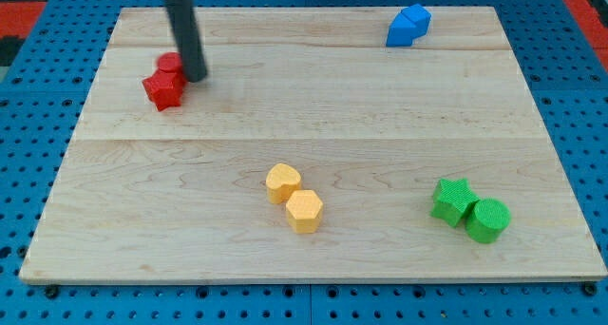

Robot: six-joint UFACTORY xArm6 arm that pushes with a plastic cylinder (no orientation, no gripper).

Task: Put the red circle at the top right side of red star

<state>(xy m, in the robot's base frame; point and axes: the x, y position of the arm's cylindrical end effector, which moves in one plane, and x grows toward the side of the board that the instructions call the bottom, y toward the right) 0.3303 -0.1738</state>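
The red star [162,89] lies near the view's upper left of the wooden board [313,144]. The red circle [170,65] sits just above it and slightly to its right, touching it. My tip [196,78] is at the right side of the red circle and the star, close against them. The dark rod rises from the tip toward the view's top edge and partly hides the circle's right side.
A blue block [408,25] lies at the view's top right. A yellow heart [282,182] and a yellow hexagon [304,211] touch at the bottom middle. A green star [453,200] and a green circle [487,220] touch at the bottom right.
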